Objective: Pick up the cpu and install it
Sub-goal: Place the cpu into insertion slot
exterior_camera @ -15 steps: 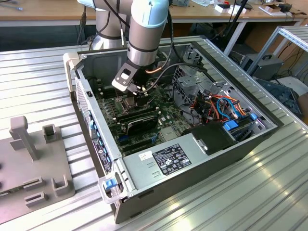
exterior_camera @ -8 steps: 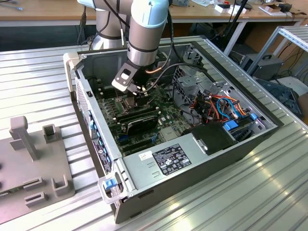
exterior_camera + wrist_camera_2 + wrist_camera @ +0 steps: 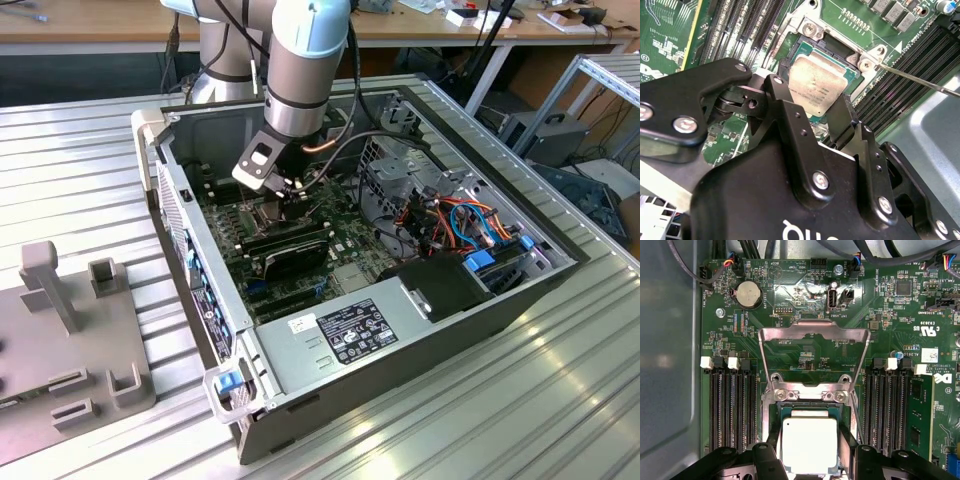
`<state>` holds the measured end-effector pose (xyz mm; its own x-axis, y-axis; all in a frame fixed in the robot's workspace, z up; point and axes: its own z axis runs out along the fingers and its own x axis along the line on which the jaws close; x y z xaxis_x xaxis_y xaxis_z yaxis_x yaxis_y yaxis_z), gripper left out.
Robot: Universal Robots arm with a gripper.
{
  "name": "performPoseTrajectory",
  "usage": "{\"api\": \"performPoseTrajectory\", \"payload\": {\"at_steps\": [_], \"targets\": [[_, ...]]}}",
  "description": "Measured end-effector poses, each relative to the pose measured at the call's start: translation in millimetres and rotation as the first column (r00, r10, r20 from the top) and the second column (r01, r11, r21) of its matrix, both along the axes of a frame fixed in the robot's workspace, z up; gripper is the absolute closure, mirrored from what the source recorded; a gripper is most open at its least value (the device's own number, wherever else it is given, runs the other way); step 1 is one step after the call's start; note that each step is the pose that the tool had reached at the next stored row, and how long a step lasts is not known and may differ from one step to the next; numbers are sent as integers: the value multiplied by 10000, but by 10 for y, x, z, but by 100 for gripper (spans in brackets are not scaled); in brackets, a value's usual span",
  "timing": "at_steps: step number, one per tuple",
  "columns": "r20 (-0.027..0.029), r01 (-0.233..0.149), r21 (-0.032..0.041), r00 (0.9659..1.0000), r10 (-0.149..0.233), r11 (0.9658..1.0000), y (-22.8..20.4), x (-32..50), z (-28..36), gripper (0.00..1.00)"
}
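tool [image 3: 810,440] clamps the cpu [image 3: 809,450] at the open socket frame [image 3: 812,331]; a tilted release could misseat it, bending pins.

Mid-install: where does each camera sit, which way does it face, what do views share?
Exterior view: off the arm, looking down into the open case; arm and gripper show.
First wrist view: on the arm, square to the motherboard; gripper shows.
Second wrist view: on the arm, slanted across the gripper.
Both wrist views share the cpu.
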<state>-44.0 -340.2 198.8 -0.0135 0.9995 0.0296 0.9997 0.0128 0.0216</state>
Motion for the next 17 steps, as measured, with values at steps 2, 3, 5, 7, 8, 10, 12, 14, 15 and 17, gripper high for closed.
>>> {"api": "performPoseTrajectory", "payload": {"at_steps": [2, 3, 5, 7, 8, 10, 12, 14, 15, 17], "targets": [[1, -1, 2, 10000, 1, 10000, 1, 0, 0, 45], [1, 2, 2, 10000, -2, 10000, 1, 0, -1, 45], [-1, 48, 1, 10000, -48, 10000, 1, 0, -3, 45], [1, 111, 2, 9999, -111, 9999, 1, 0, -4, 45], [1, 112, 2, 9999, -112, 9999, 1, 0, -4, 45], [1, 113, 2, 9999, -113, 9999, 1, 0, -7, 45], [-1, 113, -1, 9999, -113, 9999, 0, 0, -15, 45], [1, 114, 0, 9999, -114, 9999, 1, 0, -19, 45], [1, 114, 0, 9999, -114, 9999, 1, 0, -19, 45], [0, 114, 1, 9999, -114, 9999, 1, 0, -19, 45]]}}
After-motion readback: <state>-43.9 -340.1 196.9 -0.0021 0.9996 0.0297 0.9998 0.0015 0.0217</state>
